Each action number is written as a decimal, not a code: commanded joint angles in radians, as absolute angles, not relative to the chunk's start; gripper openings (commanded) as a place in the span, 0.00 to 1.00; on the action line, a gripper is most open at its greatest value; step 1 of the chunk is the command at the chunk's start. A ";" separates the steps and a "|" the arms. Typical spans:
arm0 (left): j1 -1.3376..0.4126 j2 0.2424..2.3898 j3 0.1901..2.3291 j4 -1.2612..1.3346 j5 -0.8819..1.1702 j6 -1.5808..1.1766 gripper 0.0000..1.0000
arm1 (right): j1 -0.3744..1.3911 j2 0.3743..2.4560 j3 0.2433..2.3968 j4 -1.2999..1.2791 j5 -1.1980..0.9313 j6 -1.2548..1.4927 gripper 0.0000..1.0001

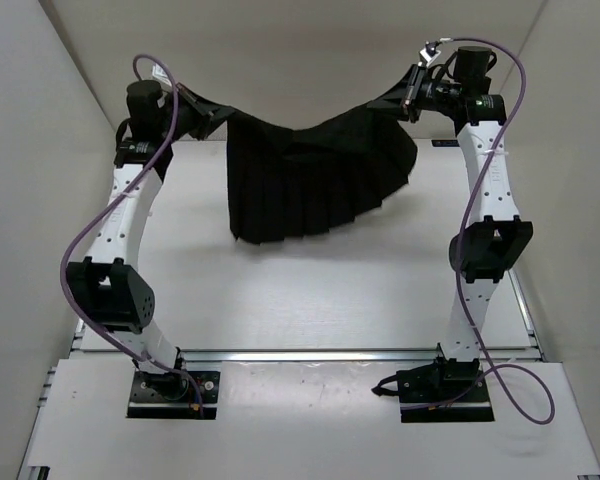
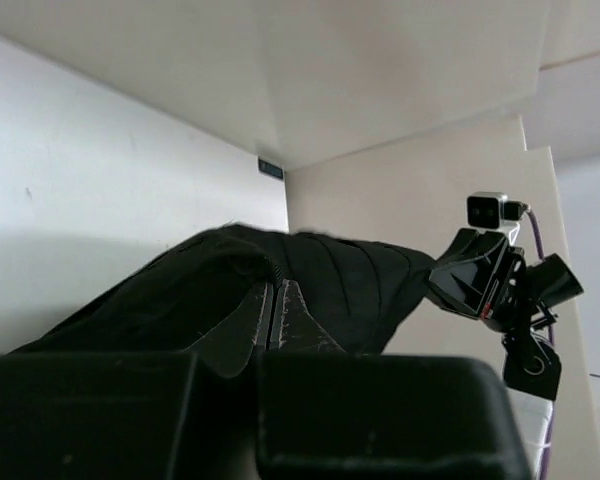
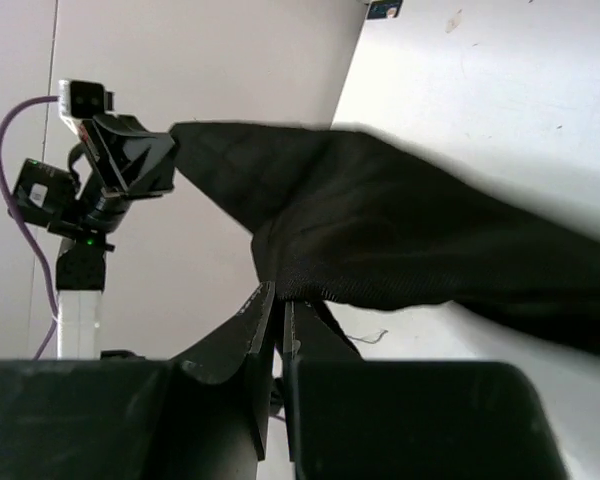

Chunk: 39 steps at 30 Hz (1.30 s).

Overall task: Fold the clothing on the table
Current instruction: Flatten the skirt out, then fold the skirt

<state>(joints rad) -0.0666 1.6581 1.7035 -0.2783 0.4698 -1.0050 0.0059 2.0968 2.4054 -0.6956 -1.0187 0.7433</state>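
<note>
Above the far edge of the tabletop (image 1: 310,300), the left pincer (image 1: 206,116) and right pincer (image 1: 402,100) each clamp a top corner of the black skirt (image 1: 310,185), hanging it spread wide, probably to lay it flat for folding.

Plenty of open room over the bare table (image 1: 310,310), between the left arm (image 1: 125,220) and the right arm (image 1: 485,200). Blocked at the back by the black pleated skirt (image 1: 310,185), stretched from left gripper (image 1: 212,115) to right gripper (image 1: 405,98) and hanging low. Shut in by white walls (image 1: 40,200) on three sides. Tight beside each arm, with purple cables (image 1: 80,240) looping out.
</note>
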 commanded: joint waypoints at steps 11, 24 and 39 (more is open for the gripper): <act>-0.120 1.166 0.844 -0.101 0.475 -0.980 0.00 | 0.037 1.727 1.650 -0.759 -0.741 0.462 0.00; -0.204 1.086 0.414 -0.169 0.457 -0.825 0.79 | 0.095 1.481 0.961 -0.666 -0.373 0.336 0.45; -0.293 1.310 0.517 -0.239 0.127 -0.804 0.73 | 0.218 1.563 0.767 -0.428 -0.391 0.482 0.48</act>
<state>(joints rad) -0.2790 1.2545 0.4801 -0.2100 0.2398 -0.8310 0.2016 1.5269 0.7685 -0.5133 -0.4274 0.4477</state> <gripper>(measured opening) 0.739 0.481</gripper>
